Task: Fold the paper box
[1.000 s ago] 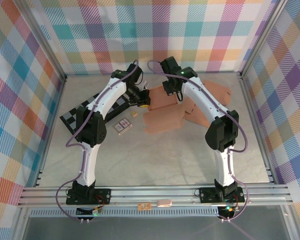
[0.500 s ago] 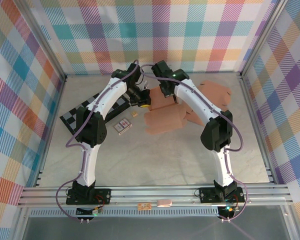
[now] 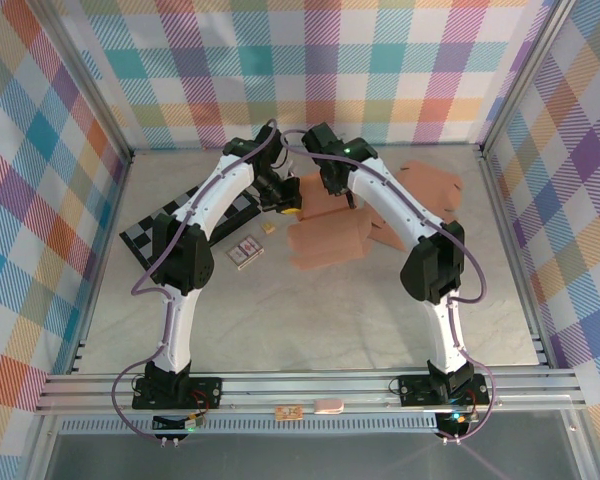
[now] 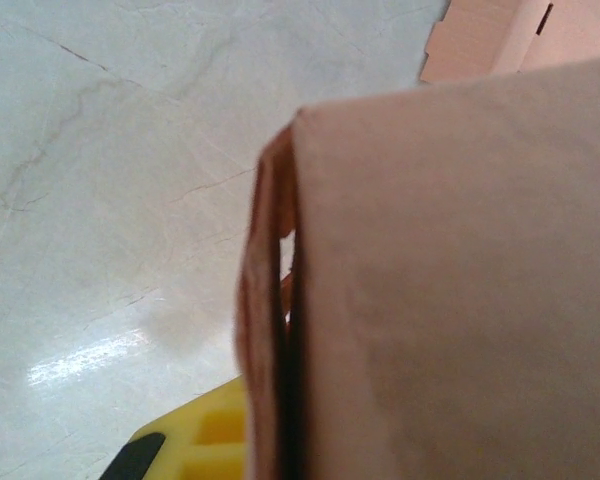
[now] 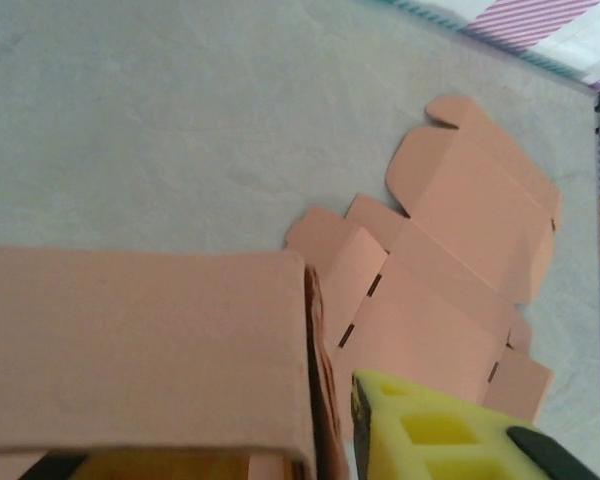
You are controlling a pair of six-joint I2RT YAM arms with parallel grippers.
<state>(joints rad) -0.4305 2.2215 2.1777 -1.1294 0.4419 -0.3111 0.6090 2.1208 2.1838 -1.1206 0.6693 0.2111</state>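
The salmon paper box [image 3: 325, 240] lies partly folded at the back middle of the table. My left gripper [image 3: 285, 206] is shut on its left wall; in the left wrist view that doubled wall [image 4: 270, 330] stands on edge against my yellow finger [image 4: 195, 440]. My right gripper [image 3: 347, 197] sits over the box's right end, open. In the right wrist view a box panel [image 5: 140, 340] covers the left, and the yellow finger [image 5: 430, 430] stands apart from the panel's folded edge, with a narrow gap between them. The other right finger is hidden under the panel.
One flat salmon blank lies right of the box, seen close as a blank. A black-and-white checkered mat [image 3: 175, 225] lies at the left, with a small card [image 3: 246, 251] beside it. Plaid walls close the back and sides.
The right arm shifted slightly left over the box. Its jaws then opened and let go of the box's right wall. The left gripper has kept its hold without moving.
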